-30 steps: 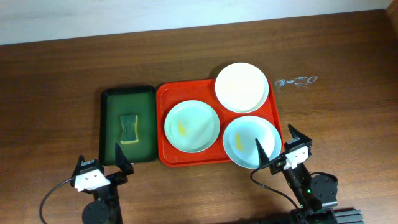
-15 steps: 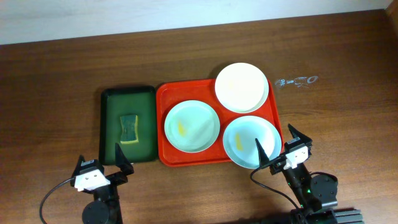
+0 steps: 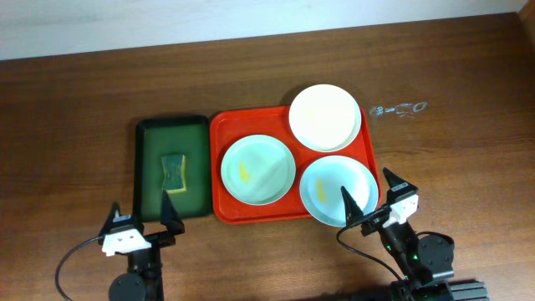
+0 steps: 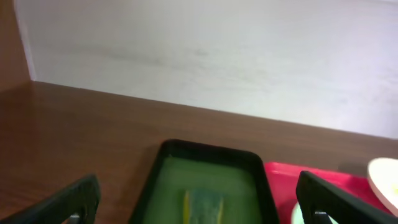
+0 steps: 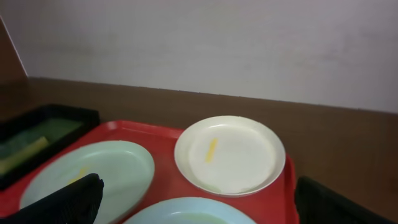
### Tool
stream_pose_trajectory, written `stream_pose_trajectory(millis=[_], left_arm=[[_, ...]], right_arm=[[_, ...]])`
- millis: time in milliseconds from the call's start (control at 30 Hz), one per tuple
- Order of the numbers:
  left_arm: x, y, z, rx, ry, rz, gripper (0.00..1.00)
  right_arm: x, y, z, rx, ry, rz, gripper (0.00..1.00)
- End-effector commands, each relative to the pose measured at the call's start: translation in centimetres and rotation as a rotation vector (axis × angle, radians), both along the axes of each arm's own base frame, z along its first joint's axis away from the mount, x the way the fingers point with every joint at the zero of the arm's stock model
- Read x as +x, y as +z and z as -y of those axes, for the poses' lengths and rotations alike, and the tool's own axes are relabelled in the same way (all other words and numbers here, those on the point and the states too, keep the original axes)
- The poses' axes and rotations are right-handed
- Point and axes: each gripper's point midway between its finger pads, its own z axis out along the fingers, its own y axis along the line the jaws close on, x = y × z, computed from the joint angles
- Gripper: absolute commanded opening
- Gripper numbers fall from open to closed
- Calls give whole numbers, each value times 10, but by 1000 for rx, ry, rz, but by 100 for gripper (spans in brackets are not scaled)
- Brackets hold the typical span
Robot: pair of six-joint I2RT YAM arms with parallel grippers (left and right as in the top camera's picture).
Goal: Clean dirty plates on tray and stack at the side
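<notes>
- The left gripper (image 3: pixel 142 212) hangs wide open and empty at lower left, just below the green tray (image 3: pixel 147 134) holding the sponge (image 3: pixel 173 170).
- The right gripper (image 3: pixel 369 194), also spread and empty, hovers at lower right beside the near mint plate (image 3: pixel 330 186).
- That plate, the middle mint plate (image 3: pixel 258 170) and the white plate (image 3: pixel 325 117) all sit on the orange tray (image 3: pixel 219 125).
- The near plate overlaps the tray's rim, so a glancing finger could tip it or slide it off.

Moved: left gripper (image 3: pixel 140 203), shifted slightly rightward along the counter (image 3: pixel 67 100), nearer the front edge of the green tray (image 3: pixel 171 122). Turned: right gripper (image 3: pixel 364 181), rotated a touch, outer finger (image 3: pixel 393 180) drawn marginally inward.
</notes>
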Motion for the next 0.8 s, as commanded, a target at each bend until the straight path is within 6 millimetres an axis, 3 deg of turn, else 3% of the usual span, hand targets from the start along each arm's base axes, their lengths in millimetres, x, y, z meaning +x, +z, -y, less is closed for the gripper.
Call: stream_pose_trajectory(millis=[0,67,200,300,400,500,567,633,733,767], left_arm=[[-6,17,24,-7,-142,-18,99],[-15,35,23,-4,-141,-55,99],[-28,92,22,1,-144,-116,99],[-22,146,39,5,-240,-198,99],[-12,172,47,37,-286,-348,99],[-4,182,48,34,-287,-564,99],[1,175,48,82,-307,-783,99],[13,170,49,87,-311,-885,99],[39,146,59,62,-348,-996,99],[42,137,59,60,-347,-1036,99]], right_arm=[[-4,22,-4,152,19,-4,98],[-10,55,-3,191,23,42,98],[-25,120,-2,189,23,41,98],[-21,159,-3,184,18,-54,98],[-11,184,-4,174,2,-219,98],[2,193,-5,156,-20,-462,98],[11,188,-5,142,-38,-648,98],[31,184,-8,141,-43,-762,98],[41,163,-42,223,137,-956,98],[44,154,-45,234,150,-1006,86]])
